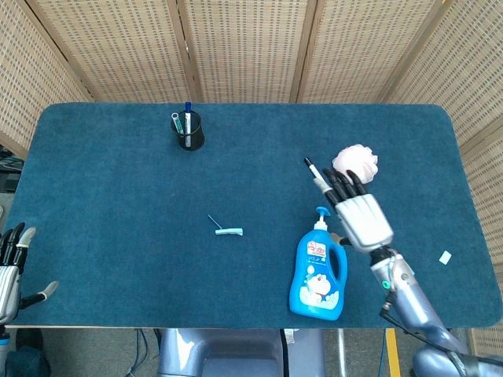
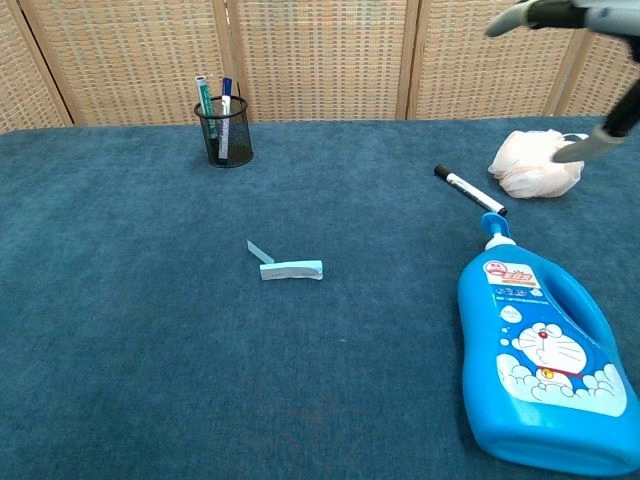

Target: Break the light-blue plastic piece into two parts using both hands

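Note:
The light-blue plastic piece (image 1: 228, 231) (image 2: 290, 269) lies flat near the middle of the blue table, with a thin strip sticking out at its left end. My right hand (image 1: 357, 214) is raised above the table to the right of the piece, fingers spread and empty, over the top of the detergent bottle (image 1: 320, 271). In the chest view only my right hand's fingertips (image 2: 560, 15) show at the upper right. My left hand (image 1: 12, 271) hangs open at the table's front left edge, far from the piece.
A blue detergent bottle (image 2: 540, 350) lies at front right. Behind it lie a black marker (image 1: 318, 176) (image 2: 470, 190) and a white mesh puff (image 1: 357, 161) (image 2: 535, 162). A black pen cup (image 1: 189, 129) (image 2: 223, 130) stands at the back left. A small white tag (image 1: 445, 257) lies far right.

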`<state>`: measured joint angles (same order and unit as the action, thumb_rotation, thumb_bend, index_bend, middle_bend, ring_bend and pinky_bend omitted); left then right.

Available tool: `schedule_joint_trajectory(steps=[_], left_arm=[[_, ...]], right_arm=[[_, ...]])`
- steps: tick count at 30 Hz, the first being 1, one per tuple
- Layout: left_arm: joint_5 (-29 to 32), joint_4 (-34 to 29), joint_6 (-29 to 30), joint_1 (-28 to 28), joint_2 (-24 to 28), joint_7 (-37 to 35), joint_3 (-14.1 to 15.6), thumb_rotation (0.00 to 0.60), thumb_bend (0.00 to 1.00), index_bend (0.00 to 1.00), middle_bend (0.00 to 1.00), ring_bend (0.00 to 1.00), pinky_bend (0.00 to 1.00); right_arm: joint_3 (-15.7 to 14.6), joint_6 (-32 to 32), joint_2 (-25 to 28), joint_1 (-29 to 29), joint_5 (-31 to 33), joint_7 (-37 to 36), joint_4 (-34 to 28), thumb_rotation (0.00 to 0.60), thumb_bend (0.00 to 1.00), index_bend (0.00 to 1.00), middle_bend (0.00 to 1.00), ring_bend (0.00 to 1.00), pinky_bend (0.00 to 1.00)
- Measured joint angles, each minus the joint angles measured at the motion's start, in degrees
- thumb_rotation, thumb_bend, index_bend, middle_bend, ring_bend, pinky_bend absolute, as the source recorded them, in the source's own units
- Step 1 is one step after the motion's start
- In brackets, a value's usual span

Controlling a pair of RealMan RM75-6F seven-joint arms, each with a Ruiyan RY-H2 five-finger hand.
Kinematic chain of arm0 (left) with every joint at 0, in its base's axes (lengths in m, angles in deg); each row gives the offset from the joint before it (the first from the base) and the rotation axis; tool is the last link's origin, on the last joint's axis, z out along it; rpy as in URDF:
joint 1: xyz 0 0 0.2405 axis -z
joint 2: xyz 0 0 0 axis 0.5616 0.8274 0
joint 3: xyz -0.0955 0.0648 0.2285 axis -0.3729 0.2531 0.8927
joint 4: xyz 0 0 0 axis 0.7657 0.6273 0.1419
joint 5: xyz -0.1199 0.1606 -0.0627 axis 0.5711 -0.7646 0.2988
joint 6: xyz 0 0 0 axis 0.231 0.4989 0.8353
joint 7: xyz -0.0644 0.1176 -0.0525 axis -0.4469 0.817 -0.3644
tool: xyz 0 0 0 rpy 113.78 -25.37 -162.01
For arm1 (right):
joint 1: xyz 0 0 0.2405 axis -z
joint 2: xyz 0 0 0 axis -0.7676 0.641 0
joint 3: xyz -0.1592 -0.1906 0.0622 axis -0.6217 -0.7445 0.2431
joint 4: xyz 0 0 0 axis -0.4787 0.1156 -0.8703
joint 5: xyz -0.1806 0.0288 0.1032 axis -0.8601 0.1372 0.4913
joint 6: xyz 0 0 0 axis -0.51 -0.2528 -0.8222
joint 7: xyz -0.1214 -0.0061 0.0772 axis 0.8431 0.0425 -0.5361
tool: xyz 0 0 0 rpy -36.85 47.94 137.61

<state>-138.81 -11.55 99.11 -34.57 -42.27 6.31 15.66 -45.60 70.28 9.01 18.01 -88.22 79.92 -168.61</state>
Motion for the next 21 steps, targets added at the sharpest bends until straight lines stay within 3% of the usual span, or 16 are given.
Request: schedule_joint_trajectory(steps=[11,15,18,21], left_arm=[[1.6,0.6,-1.0,0.5,-0.5,0.3,-0.6,0.6,0.0,0.0,0.0,0.0,0.0],[2.1,0.6,-1.5,0.7,-0.6,0.4,-0.7,0.6,0.0,0.0,0.0,0.0,0.0],[2.4,0.7,-1.6,0.8,-0.6,0.2,-0.8,0.6,0.0,0.0,0.0,0.0,0.0],[2.8,0.7,-1.8,0.9,-0.5,0.0,-0.9,0.6,0.0,0.0,0.0,0.0,0.0]], right_arm=[[0.8,-4.5,-19.8,-20.3,28.6,14.7,11.2,0.6,0.0,0.21,0.0,0.0,0.0],[0.5,-4.5,-25.7,-24.5,33.0,16.8,17.0,0.6,0.02,0.28,0.0,0.0,0.0],[0.0,-4.5,-29.4,-26.7,34.9,17.8,21.4,0.6,0.15,0.35,0.0,0.0,0.0],[-0.4,-4.6,-33.1,-28.8,36.0,18.2,25.5,0.6,0.21,0.38,0.0,0.0,0.0]])
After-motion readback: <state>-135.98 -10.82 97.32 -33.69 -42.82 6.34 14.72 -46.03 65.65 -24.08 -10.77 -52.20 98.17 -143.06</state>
